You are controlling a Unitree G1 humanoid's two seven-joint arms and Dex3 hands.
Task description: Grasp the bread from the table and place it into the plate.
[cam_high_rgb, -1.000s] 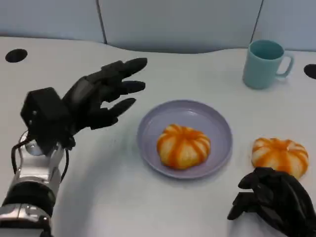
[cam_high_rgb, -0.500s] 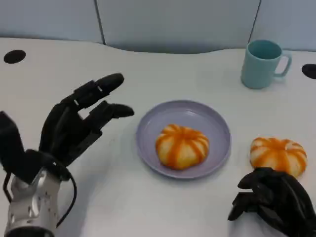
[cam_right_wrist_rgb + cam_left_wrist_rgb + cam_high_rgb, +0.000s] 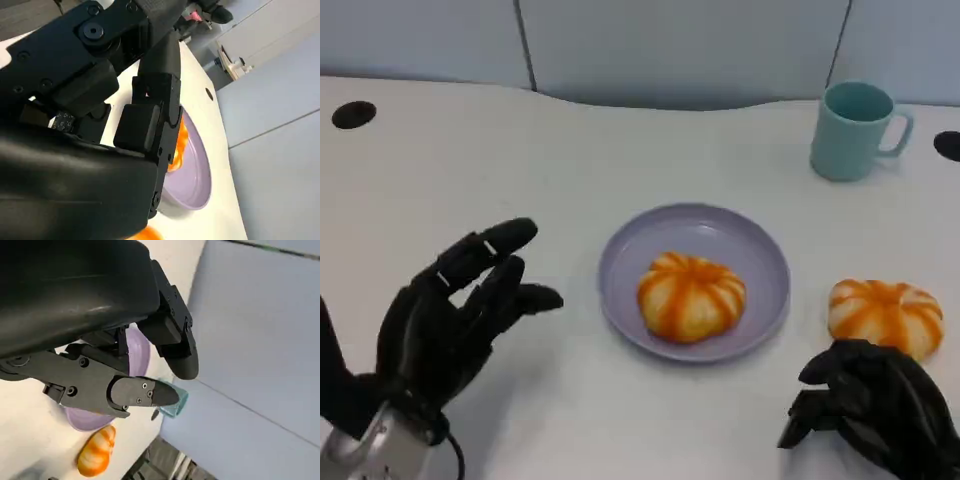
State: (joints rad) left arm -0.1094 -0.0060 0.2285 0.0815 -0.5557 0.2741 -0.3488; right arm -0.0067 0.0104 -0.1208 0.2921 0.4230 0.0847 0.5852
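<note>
On the round lilac plate [image 3: 760, 300] we see one orange-striped bread bun [image 3: 691, 296] placed; the second bun [image 3: 886, 315] sits right, just beyond our curled, empty right hand [image 3: 876, 410]. Left hand [image 3: 450, 325]: fingers apart, empty.

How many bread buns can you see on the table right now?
2. One bread bun lies in the purple plate; the other bun lies on the table right of the plate, just beyond the right hand.
</note>
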